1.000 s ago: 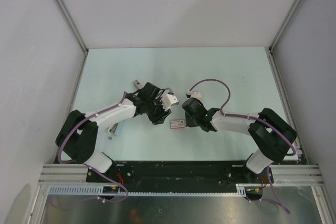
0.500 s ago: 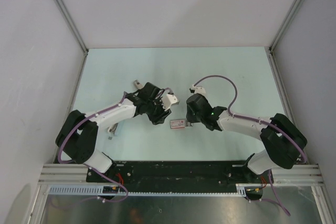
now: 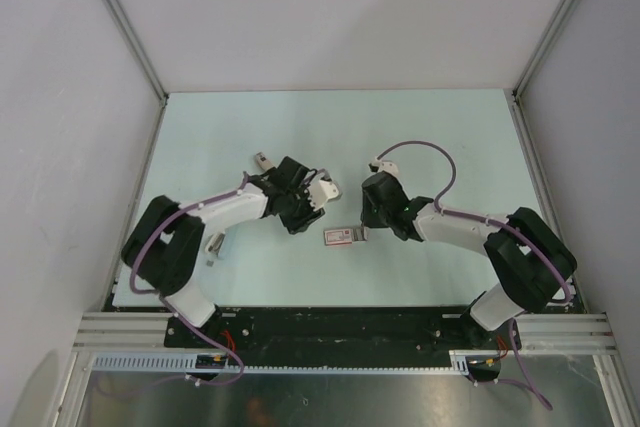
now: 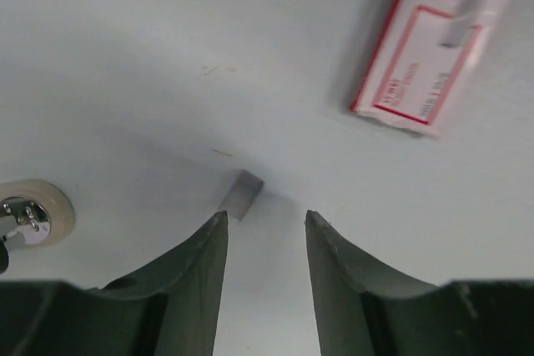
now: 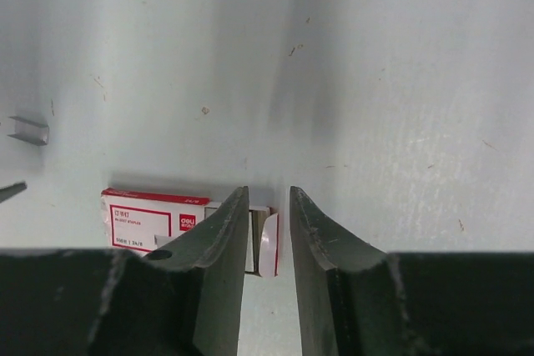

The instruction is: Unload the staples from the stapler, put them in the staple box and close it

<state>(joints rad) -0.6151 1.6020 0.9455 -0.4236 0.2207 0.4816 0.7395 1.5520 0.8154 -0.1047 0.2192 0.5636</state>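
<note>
Pale tabletop (image 3: pixel 420 127) bears a staple box (image 3: pixel 340 236), end flap open.

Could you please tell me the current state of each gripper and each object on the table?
Small flat white cardboard box with red edging: lying flat, end flap looks open.
Short grey metal staple strip: lying loose, untouched.
Left gripper: open, empty, the strip just ahead of it.
Right gripper: jaws narrowly apart astride the box's flap end; grip unclear.
</note>
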